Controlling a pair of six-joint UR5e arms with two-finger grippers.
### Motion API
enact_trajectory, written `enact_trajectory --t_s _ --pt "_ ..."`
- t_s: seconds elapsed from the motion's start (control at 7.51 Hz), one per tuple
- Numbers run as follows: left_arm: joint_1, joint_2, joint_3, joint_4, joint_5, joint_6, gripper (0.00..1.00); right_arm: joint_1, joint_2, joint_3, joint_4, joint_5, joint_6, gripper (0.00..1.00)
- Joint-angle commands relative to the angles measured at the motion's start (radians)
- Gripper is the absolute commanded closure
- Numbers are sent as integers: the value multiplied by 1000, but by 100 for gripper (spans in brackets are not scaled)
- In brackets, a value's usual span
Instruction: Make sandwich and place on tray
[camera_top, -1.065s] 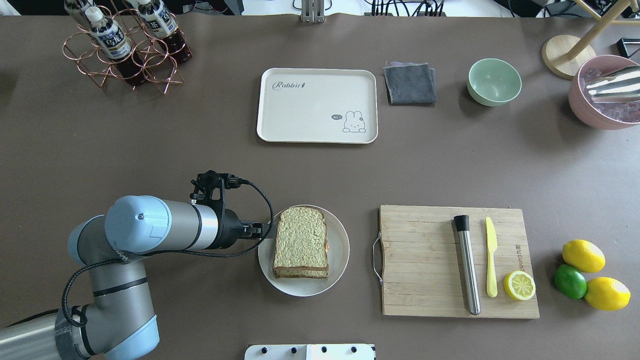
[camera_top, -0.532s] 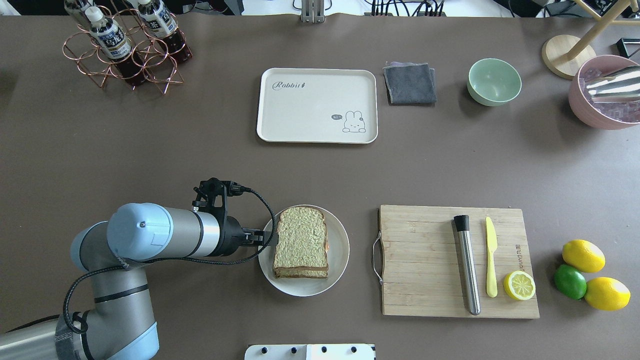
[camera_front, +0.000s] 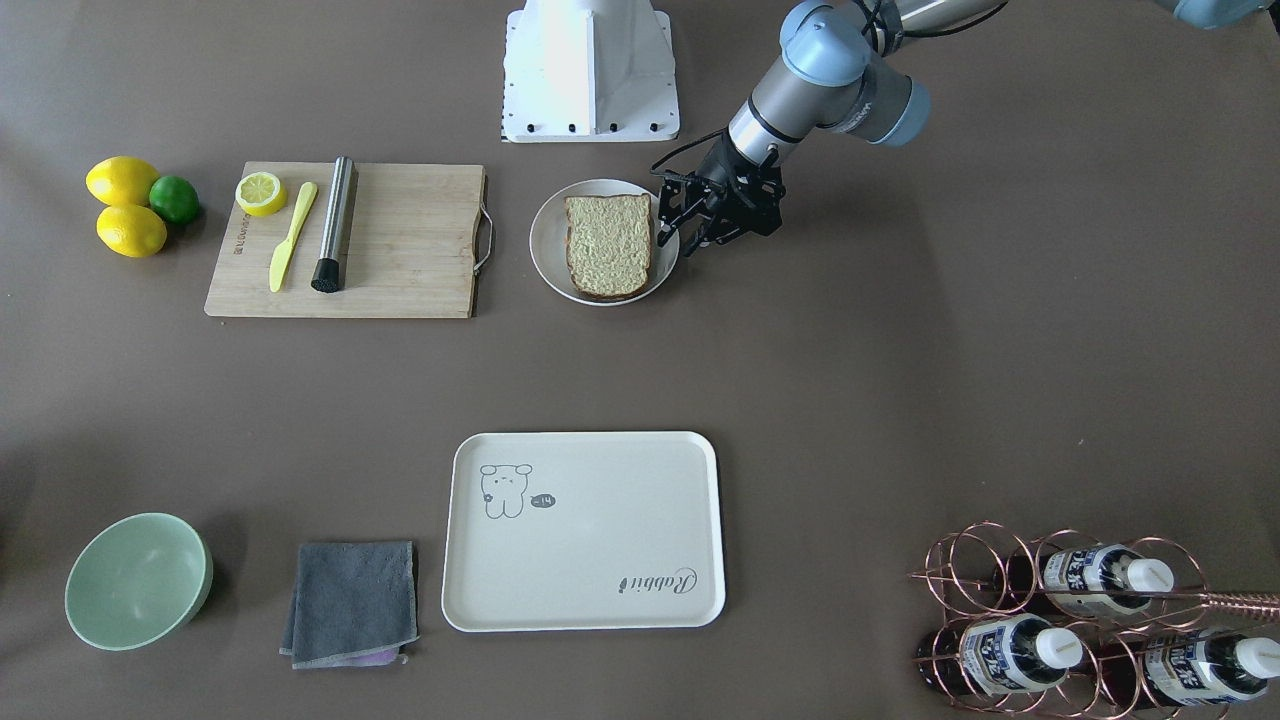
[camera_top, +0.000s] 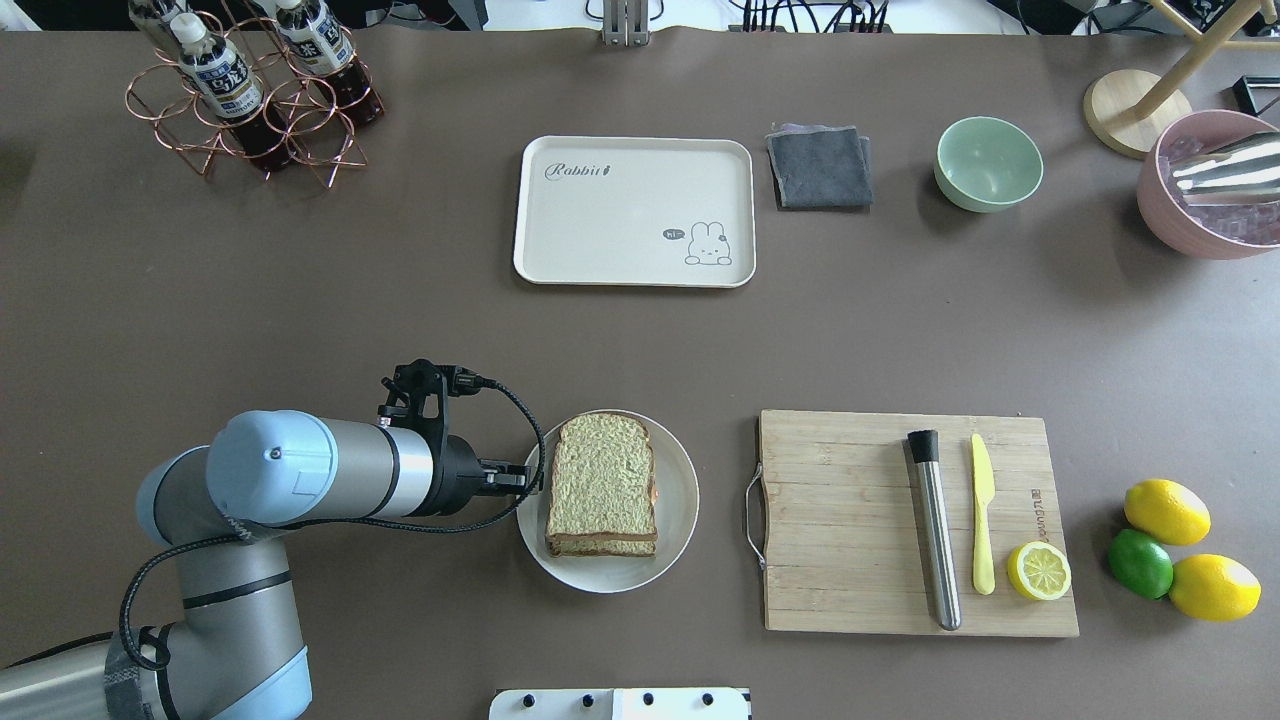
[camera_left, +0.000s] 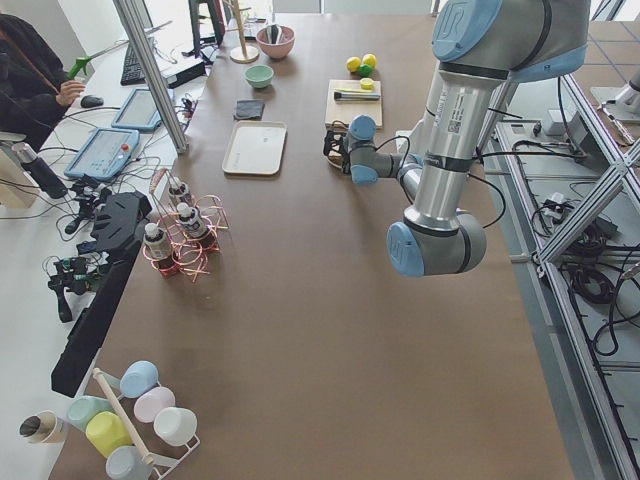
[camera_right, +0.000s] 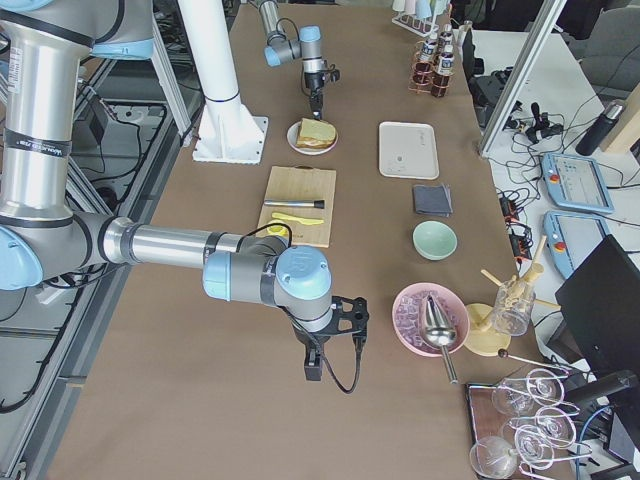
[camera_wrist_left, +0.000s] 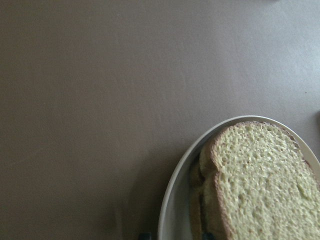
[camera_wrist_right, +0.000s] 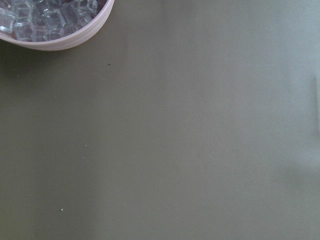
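Note:
The sandwich (camera_top: 602, 498), two tan bread slices stacked with only an orange sliver of egg showing at its right edge, lies on a round white plate (camera_top: 682, 500). It also shows in the front view (camera_front: 607, 245) and the left wrist view (camera_wrist_left: 260, 185). My left gripper (camera_top: 528, 481) is low at the plate's left rim, jaws open, holding nothing; it also shows in the front view (camera_front: 676, 224). The cream tray (camera_top: 634, 211) lies bare at the far middle. My right gripper (camera_right: 313, 368) shows only in the right side view, near the pink bowl; it is open, holding nothing.
A wooden cutting board (camera_top: 850, 520) with a steel muddler (camera_top: 935, 535), a yellow knife (camera_top: 982, 520) and a lemon half (camera_top: 1039, 571) lies right of the plate. Lemons and a lime (camera_top: 1140, 563), a grey cloth (camera_top: 820, 166), a green bowl (camera_top: 988, 163), a pink ice bowl (camera_top: 1200, 200) and a bottle rack (camera_top: 250, 90) ring the table.
My left gripper has shifted slightly toward the table's near edge along the plate's left rim. The sandwich and plate have not moved.

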Motion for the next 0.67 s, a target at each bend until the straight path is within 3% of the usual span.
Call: enact_trajectory --t_s 0.0,0.53 --pt "18 -2 13 -1 1 0 55 0 0 -1 1 0 0 0" --pt "29 -8 19 -1 1 0 55 0 -1 -1 1 0 0 0"
